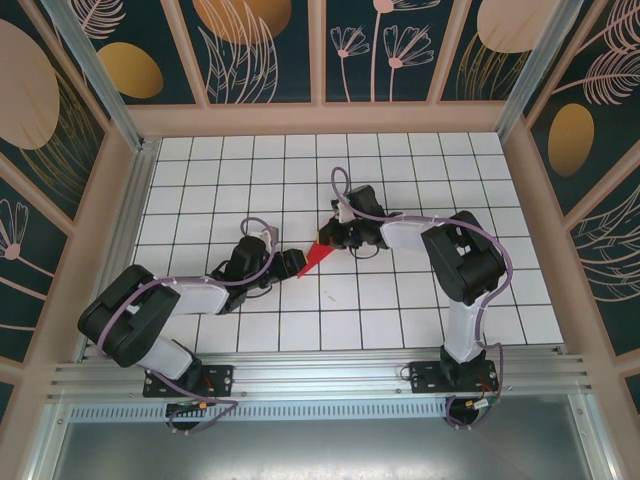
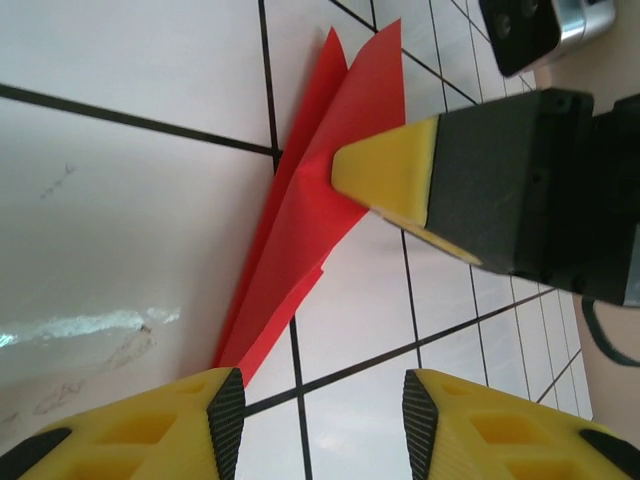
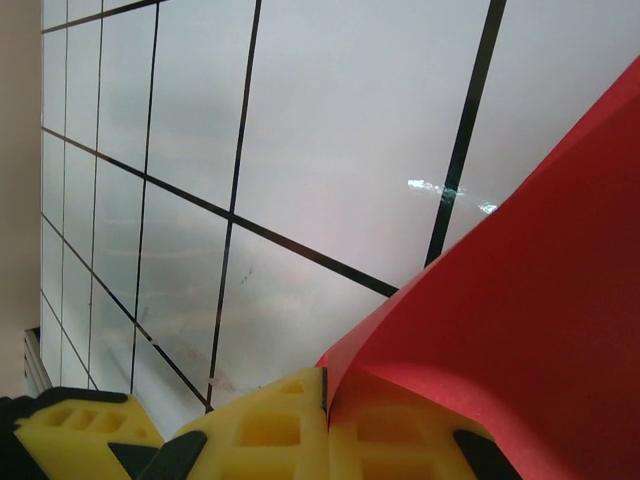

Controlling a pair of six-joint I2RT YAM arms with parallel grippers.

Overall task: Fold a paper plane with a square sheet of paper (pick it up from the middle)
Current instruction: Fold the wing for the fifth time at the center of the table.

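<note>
Red paper plane (image 1: 312, 259) between my two hands on the counter (image 1: 400, 300).
My right hand (image 3: 322, 400) is pinched tight on the plane's wide tail, with red paper fanning out from between its pads. My left hand (image 2: 322, 425) is spread wide and grips nothing, though the plane's sharp nose lies just beside one pad. Seen from above, the plane points toward 8 o'clock on the white grid, with my left hand at its tip and my right hand at 2 o'clock.

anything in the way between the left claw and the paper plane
Nothing visible does. The left claw is open, and the paper plane's near tip lies right by its fingers. The right claw pinches the paper farther along, beyond that tip, not in between.
</note>
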